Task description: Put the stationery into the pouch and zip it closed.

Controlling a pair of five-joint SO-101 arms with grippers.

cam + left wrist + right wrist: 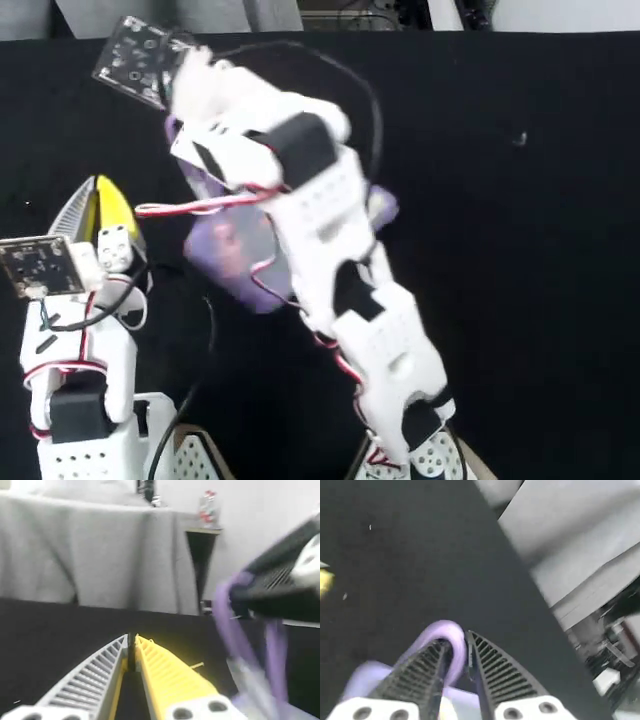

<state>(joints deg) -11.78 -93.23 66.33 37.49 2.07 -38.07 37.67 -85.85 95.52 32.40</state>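
A translucent purple pouch hangs lifted off the black table, partly behind the right arm. My right gripper has its dark fingers shut on a purple strap loop of the pouch. In the high view that arm stretches to the upper left, with purple showing at its tip. My left gripper sits at the left, beside the pouch and apart from it. Its grey and yellow fingers are shut with nothing between them. The left wrist view shows the pouch hanging from the right arm's dark fingers.
The black cloth reaches the table's far edge. A grey draped surface stands behind the table. Both arm bases stand at the front edge. Open room lies on the right half of the table.
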